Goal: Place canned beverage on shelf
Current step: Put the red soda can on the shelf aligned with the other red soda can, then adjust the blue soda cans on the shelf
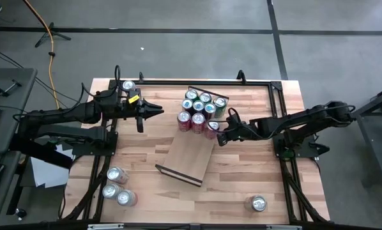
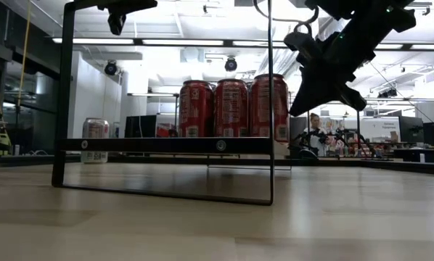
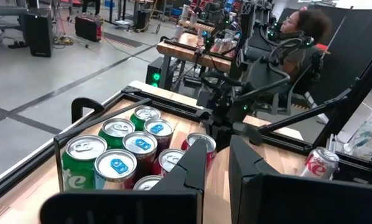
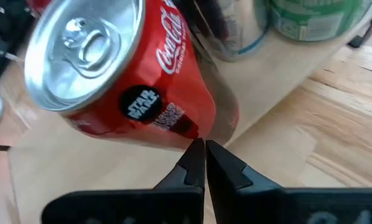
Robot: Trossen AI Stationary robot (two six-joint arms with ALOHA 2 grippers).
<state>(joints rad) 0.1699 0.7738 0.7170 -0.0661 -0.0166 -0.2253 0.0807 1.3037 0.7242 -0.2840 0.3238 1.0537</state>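
Note:
The shelf (image 1: pixel 186 158), a light-wood board with dark rails, lies slanted on the table's middle. Several red, green and silver cans (image 1: pixel 200 110) stand upright on its far end, and they also show in the low view (image 2: pixel 231 109). My right gripper (image 1: pixel 221 136) is shut, its tips level beside the nearest red can (image 4: pixel 117 74) at the cluster's right corner. My left gripper (image 1: pixel 159 110) is open and empty, held above the table left of the cans (image 3: pixel 120 158), pointing at them. My right gripper's shut fingertips (image 4: pixel 198 152) stand at the red can's side wall, about halfway up, coming from the table's right side. I cannot tell whether they touch it. The can stands upright on the shelf board.
A silver can (image 1: pixel 128 85) stands at the table's far left corner. Three cans (image 1: pixel 117 186) stand at the near left and one (image 1: pixel 259 204) at the near right. Dark frame rails (image 1: pixel 277 96) run along the table's edges. The shelf's near half (image 1: pixel 178 167) is bare.

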